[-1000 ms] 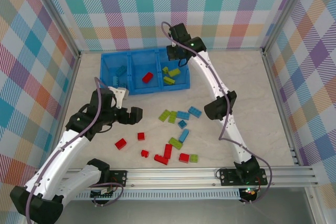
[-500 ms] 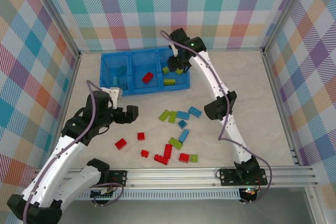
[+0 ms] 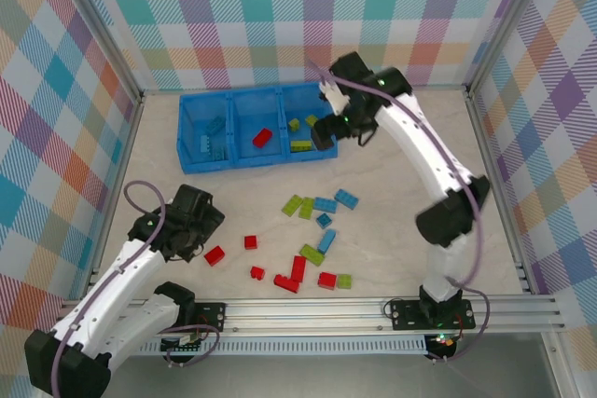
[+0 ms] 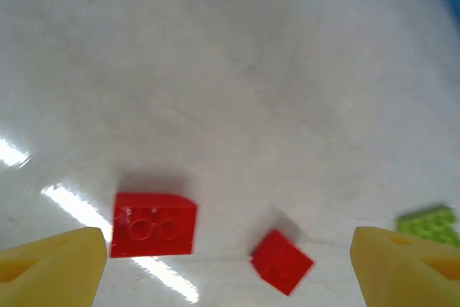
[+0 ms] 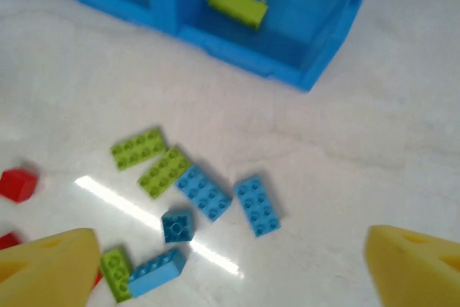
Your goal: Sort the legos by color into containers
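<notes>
Both arms have moved since a second ago: the left arm has drawn back from beside the bin toward the near left, and the right arm has swung out to the right, its jaws going from closed to wide apart.

At near left, the left gripper (image 4: 230, 269) hangs over the table with its yellow fingers spread wide, holding nothing. A red brick (image 4: 153, 225) lies on the table between them, close to one finger, and a smaller red piece (image 4: 282, 262) lies beside it.

Loose legos (image 3: 325, 204) in lime green, blue and red are scattered across the middle of the table, nearer than the bin.

At far centre sits the blue bin tray (image 3: 233, 160). Its left compartment holds blue bricks (image 3: 215, 125), the middle one a red brick (image 3: 263, 137), the right one lime green bricks (image 3: 300, 144).

The right gripper (image 5: 230, 267) hovers at the tray's near right corner, fingers wide apart and empty.

The tabletop (image 3: 420, 165) is pale, glossy and marbled. Pastel plaid walls (image 3: 233, 16) enclose it on three sides, and a metal rail (image 3: 373, 305) runs along the near edge.
</notes>
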Controlling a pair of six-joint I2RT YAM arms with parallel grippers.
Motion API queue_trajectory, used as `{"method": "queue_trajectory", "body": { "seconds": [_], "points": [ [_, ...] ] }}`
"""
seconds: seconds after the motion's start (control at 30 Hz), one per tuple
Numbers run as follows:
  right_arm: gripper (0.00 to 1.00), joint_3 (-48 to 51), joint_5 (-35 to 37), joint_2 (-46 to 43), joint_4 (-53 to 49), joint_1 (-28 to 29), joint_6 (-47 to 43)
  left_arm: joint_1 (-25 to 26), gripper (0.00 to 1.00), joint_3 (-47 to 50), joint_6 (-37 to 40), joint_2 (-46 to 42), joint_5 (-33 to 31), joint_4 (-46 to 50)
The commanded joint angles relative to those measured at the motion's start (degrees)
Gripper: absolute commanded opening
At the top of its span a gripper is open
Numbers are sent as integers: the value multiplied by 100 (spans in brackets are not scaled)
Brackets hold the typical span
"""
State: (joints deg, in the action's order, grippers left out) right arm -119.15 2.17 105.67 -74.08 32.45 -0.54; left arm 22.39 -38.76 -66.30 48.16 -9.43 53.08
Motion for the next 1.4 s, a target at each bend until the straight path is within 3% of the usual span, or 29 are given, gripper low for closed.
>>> {"method": "queue_trajectory", "body": {
  "seconds": [0.0, 0.2, 0.37, 0.47, 0.73, 1.03, 1.23, 1.37],
  "points": [
    [100, 1418, -720, -1099, 1216, 51, 144, 37, 90, 105, -385, 229, 191, 259],
    [100, 3276, -1705, -2025, 1965, 419, 801, 105, 92, 403, -226, 526, 254, 224],
    [100, 4624, -2067, -2436, 3219, 1009, 1602, 310, 93, 765, 29, 737, 664, -647],
    [100, 5176, -2349, -2542, 3890, 1083, 1997, 439, 93, 818, 37, 1003, 667, -921],
    [100, 5350, -2878, -2440, 3816, 1225, 1976, 511, 70, 1023, -85, 1639, 361, -1063],
    [100, 5450, -2677, -2611, 3785, 1306, 2142, 512, 45, 919, 67, 1591, 308, -1129],
    [100, 5676, -2388, -2938, 4385, 1308, 2464, 579, 39, -86, 547, 1178, 473, -1209],
    [100, 5875, -1815, -3217, 4821, 1305, 2646, 591, 38, -1139, 943, 1662, 174, -1602]
  ]
}}
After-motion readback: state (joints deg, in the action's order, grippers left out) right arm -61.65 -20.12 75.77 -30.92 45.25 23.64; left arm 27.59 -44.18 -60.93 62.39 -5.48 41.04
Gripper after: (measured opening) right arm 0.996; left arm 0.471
